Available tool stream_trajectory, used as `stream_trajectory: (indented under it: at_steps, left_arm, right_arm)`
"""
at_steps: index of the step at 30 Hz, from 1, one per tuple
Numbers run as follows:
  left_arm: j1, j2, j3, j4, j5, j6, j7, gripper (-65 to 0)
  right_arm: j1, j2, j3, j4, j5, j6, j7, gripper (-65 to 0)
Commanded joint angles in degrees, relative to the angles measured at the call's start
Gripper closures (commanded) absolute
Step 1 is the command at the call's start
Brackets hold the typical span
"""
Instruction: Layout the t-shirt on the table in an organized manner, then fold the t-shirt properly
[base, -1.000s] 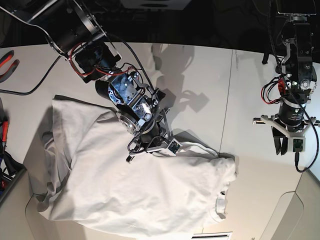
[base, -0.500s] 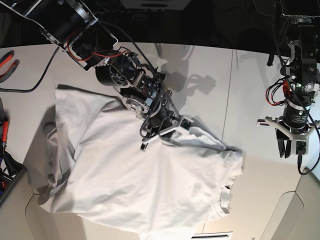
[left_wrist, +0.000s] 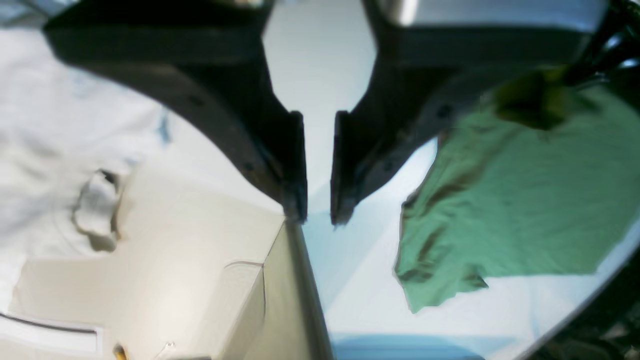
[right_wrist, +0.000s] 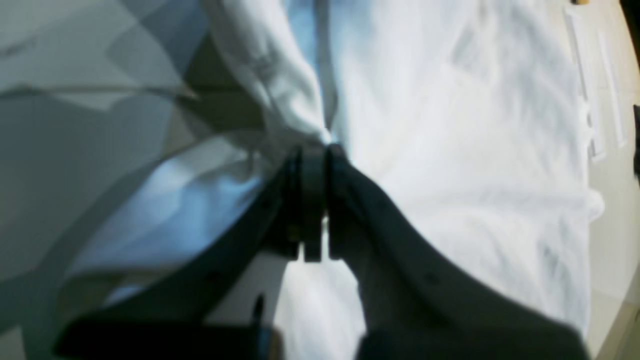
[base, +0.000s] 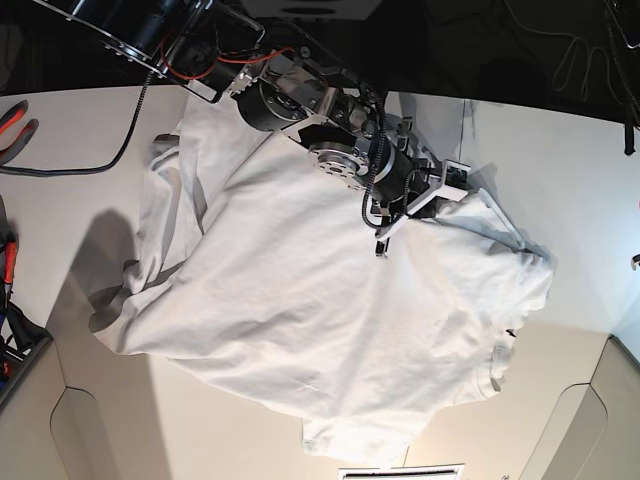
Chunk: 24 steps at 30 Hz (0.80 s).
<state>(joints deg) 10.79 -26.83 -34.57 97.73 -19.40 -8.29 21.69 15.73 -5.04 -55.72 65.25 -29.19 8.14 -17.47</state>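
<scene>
One pinch carries everything: the right gripper (right_wrist: 314, 200) has its jaws closed on a fold of the t-shirt (base: 330, 320), which sprawls rumpled across the table (base: 80, 140). Thin cloth may slip free. The left gripper (left_wrist: 318, 210), jaws apart, holds nothing.

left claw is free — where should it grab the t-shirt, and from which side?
Likely the t-shirt corner beside the collar, nearest the left claw, coming in low over the bare table. That edge lies loose there, while the right claw pinches the far edge.
</scene>
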Motion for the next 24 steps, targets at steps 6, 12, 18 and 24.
stream_trajectory:
  at_steps: [6, 12, 18, 24]
  left_arm:
    - [-0.15, -0.96, -1.73, -2.8, -5.38, -6.8, 4.33, -12.6]
    - [-0.46, 0.22, -1.7, -13.11, -10.93, -11.91, 4.13, -25.7]
    - [-0.48, 1.49, -1.7, -18.97, -19.34, -16.79, 4.48, -25.7]
    - [-1.46, 3.54, -0.68, -19.28, -21.68, -16.83, 4.9, -25.7]
  right_arm:
    - [0.55, -0.81, 0.2, 1.14, 3.34, -0.48, 0.55, 0.0]
    - [-0.96, -0.46, 0.2, 1.14, 3.52, 1.81, -5.86, 0.0]
    - [-3.91, -0.22, 0.2, 1.14, 3.5, 3.78, -7.23, 0.0]
    - [-5.31, -0.17, 0.2, 1.14, 3.5, 7.32, -18.32, 0.0]
